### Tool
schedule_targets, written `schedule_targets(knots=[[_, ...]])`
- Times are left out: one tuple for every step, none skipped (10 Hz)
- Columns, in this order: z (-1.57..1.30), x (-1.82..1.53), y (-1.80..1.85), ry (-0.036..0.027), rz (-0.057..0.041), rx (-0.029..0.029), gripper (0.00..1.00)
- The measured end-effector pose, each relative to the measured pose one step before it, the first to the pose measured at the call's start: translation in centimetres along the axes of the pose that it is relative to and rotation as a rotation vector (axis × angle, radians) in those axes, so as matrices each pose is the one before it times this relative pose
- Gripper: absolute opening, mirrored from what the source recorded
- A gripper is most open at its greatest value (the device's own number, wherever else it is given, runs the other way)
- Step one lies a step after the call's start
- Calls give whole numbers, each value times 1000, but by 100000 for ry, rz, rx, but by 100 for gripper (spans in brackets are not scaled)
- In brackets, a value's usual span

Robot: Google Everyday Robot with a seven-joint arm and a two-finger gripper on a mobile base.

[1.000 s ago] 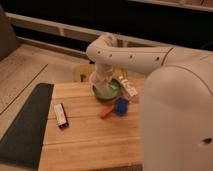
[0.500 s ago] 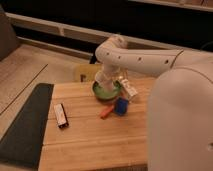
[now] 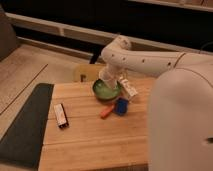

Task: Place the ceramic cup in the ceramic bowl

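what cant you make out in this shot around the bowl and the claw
- Claw, camera view: it hangs over the round green ceramic bowl; the arm's white wrist covers most of it.
- Small off-white ceramic cup, camera view: at the claw above the bowl; whether it touches the bowl is hidden.
- Bowl's far rim: covered by cup and wrist.
- Small blue object and orange item on the wooden table: too blurred to identify.

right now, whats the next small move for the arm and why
Probably lower a little, then let go. The gripper sits right over the green ceramic bowl, shut on what looks like the pale ceramic cup, which seems just above the bowl's inside. Whether the cup already touches the bowl cannot be told.
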Motion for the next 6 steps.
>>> schedule_targets(knots=[[833, -30, 193, 60, -72, -1705, 0], [549, -68, 220, 22, -300, -1177, 0], [608, -43, 282, 95, -576, -1158, 0], [551, -379, 292, -379, -973, -1158, 0], [334, -242, 96, -117, -396, -694, 0], [357, -366, 138, -116, -38, -1432, 0]])
